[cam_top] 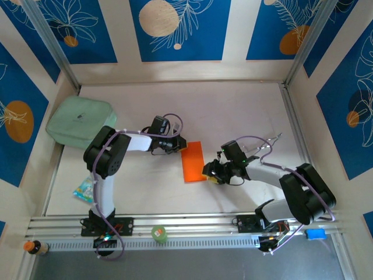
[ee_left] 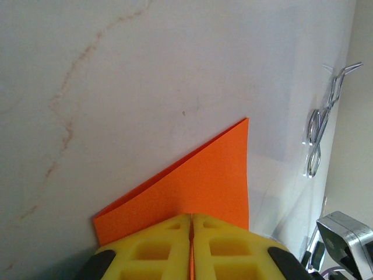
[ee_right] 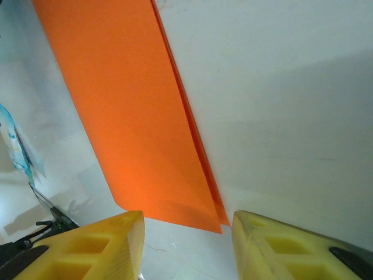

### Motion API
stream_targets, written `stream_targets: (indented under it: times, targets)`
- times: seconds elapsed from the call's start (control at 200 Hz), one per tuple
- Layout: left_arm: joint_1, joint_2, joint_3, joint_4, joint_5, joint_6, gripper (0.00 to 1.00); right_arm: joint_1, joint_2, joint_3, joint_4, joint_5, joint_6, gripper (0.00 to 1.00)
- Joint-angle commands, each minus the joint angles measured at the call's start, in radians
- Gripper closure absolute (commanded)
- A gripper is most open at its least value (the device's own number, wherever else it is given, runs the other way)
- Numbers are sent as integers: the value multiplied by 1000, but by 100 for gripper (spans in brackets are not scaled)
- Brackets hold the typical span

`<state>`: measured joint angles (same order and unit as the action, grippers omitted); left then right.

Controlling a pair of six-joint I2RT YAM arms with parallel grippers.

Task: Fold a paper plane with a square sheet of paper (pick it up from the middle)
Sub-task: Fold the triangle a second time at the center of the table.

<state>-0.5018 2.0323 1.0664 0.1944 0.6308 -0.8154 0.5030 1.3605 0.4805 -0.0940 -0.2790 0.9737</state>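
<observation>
Nearest us, on the rail [cam_top: 204, 242] between the arm bases, we see a small green round object [cam_top: 159, 234]. Further in, the right gripper [ee_right: 186, 230] holds its yellow fingers spread, and the near end of the square sheet of paper [cam_top: 193, 161] lies just ahead of the gap, clear of both. We find the orange sheet folded in half, in the middle of the table [cam_top: 233, 111]. At its far corner the left gripper [ee_left: 191, 220] is pressed together, holding down the paper's edge. Beyond, far left, sits a pale green pad [cam_top: 80, 121].

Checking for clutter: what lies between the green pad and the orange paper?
In the top view, the left arm spans it from pad to paper, the left gripper shut and pressing down on the paper's edge.
</observation>
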Motion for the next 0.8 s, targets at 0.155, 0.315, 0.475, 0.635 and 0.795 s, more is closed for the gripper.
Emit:
stream_targets:
  times: [0.155,0.315,0.475,0.635,0.795]
  targets:
    - [9,37,-39,-96,-47,-5,91,-2,27,-25,70,-76,14,59]
    - [9,39,-36,-95,-44,-6,91,3,40,-26,133,-107,29,66]
    - [9,39,-34,-80,-29,-11,91,-4,42,-3,161,-111,23,66]
    - [9,37,-23,-73,-7,-7,90,-41,98,32,225,-195,-6,65]
    - [9,34,-9,-75,5,-4,90,-72,164,59,263,-232,-18,65]
